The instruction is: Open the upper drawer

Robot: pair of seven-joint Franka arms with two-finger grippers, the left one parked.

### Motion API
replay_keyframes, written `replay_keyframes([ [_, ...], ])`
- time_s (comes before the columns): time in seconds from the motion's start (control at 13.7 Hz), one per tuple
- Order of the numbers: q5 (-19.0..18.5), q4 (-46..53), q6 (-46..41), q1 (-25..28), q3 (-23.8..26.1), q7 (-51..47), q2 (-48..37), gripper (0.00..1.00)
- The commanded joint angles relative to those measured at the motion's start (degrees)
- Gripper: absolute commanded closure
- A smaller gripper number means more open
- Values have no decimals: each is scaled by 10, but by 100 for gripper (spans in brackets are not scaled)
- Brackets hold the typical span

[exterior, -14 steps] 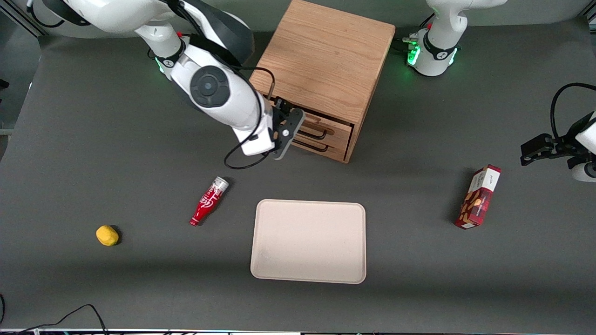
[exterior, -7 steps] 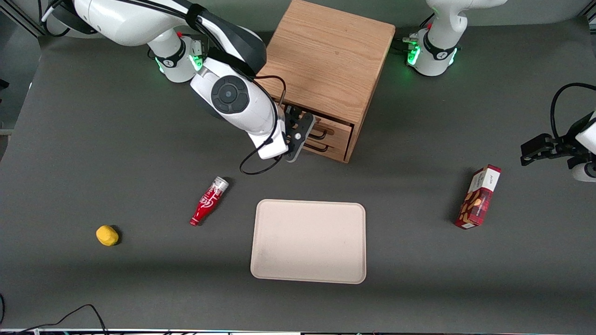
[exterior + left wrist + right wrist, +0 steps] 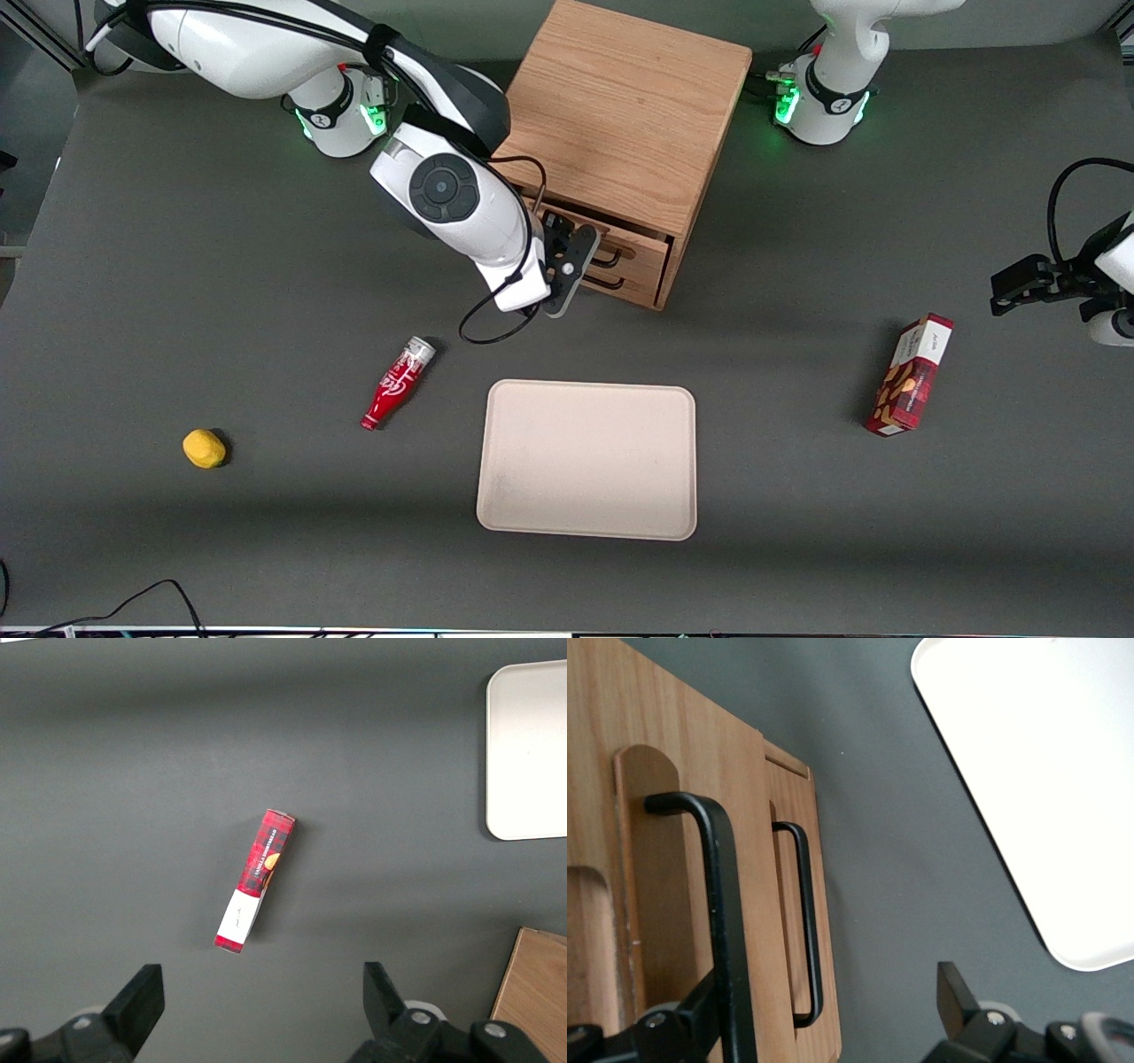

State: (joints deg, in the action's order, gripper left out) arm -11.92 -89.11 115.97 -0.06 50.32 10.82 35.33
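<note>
Upper drawer (image 3: 631,245) sat shut in the oak cabinet (image 3: 620,115); your gripper (image 3: 574,262) had slid along its front, fingers spread, one beside the black handle (image 3: 719,904). Pull not started.

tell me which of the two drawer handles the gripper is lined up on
The upper drawer's handle: it runs between the open fingers of the gripper. The lower drawer's handle lies clear of them, nearer the table.
</note>
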Motion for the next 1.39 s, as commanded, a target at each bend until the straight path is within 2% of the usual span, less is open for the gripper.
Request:
replay_keyframes([
  [0.0,-12,9,7,-6,-9,22,2,0],
  [0.73,-12,46,17,-2,-71,25,-13,0],
  [0.95,-10,45,49,1,-99,59,-13,0],
  [1.31,-11,44,78,11,-122,61,-11,0],
])
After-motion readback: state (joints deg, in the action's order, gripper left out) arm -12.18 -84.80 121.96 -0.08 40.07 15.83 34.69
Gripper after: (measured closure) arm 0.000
